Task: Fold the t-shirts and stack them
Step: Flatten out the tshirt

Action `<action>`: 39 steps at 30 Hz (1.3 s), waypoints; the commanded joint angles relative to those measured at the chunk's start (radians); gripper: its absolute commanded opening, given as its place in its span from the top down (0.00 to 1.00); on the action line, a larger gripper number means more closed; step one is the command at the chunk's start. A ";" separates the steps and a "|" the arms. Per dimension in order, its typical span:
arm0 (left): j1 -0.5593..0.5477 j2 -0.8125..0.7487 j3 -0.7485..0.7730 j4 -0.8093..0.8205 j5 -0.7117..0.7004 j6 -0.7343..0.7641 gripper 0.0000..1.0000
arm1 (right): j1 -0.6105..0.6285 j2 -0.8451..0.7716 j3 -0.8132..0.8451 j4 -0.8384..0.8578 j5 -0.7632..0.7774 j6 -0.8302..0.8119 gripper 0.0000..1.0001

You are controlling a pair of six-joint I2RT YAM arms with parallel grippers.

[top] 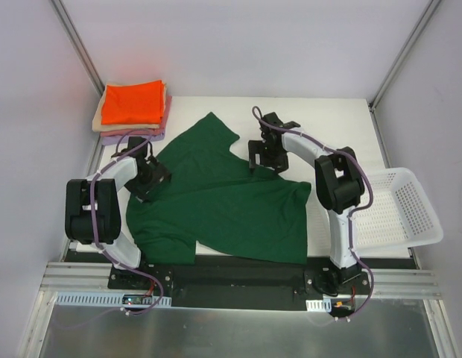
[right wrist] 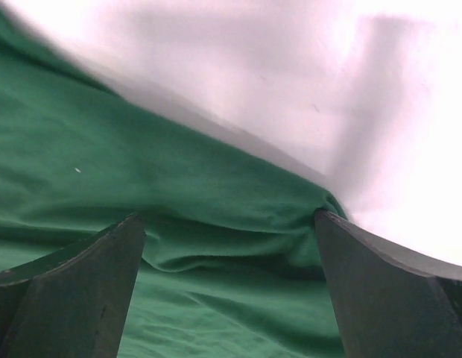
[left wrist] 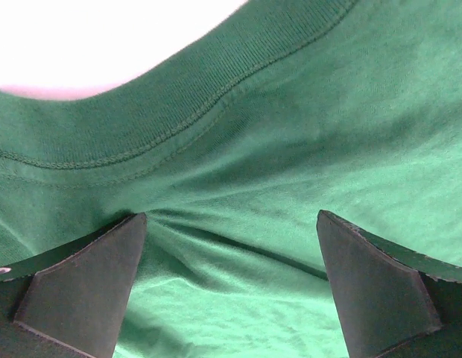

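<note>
A large dark green t-shirt (top: pixel 223 198) lies spread and rumpled across the white table (top: pixel 328 119). At the back left is a stack of folded t-shirts with a bright orange one (top: pixel 132 103) on top and beige (top: pixel 99 119) and pink (top: pixel 166 113) edges showing below. My left gripper (top: pixel 150 179) is down on the shirt's left side, open, its fingertips pressing the green cloth (left wrist: pixel 238 149) just below the ribbed collar (left wrist: pixel 141 112). My right gripper (top: pixel 262 153) is open at the shirt's far edge. A folded cloth edge (right wrist: pixel 238 216) bunches between its fingers (right wrist: pixel 380 291).
A white plastic mesh basket (top: pixel 406 209) hangs off the table's right edge, beside the right arm. Metal frame posts (top: pixel 78 48) stand at the back corners. Bare white table (right wrist: pixel 290 74) shows past the shirt's edge.
</note>
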 commanded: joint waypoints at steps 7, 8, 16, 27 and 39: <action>0.026 -0.073 -0.041 -0.054 -0.039 0.048 0.01 | 0.019 0.112 0.296 -0.085 0.033 -0.086 0.02; 0.024 -0.082 -0.043 -0.054 -0.045 0.050 0.01 | 0.018 0.074 0.267 -0.082 0.097 -0.097 0.03; 0.024 -0.133 -0.052 -0.052 -0.065 0.053 0.01 | -0.111 -0.158 -0.031 -0.079 0.262 -0.017 0.04; 0.022 -0.125 -0.050 -0.051 -0.043 0.053 0.01 | -0.186 -0.068 -0.055 -0.087 0.138 0.085 0.24; 0.022 -0.186 -0.055 -0.051 -0.030 0.050 0.01 | -0.185 -0.257 -0.176 0.079 0.063 0.050 1.00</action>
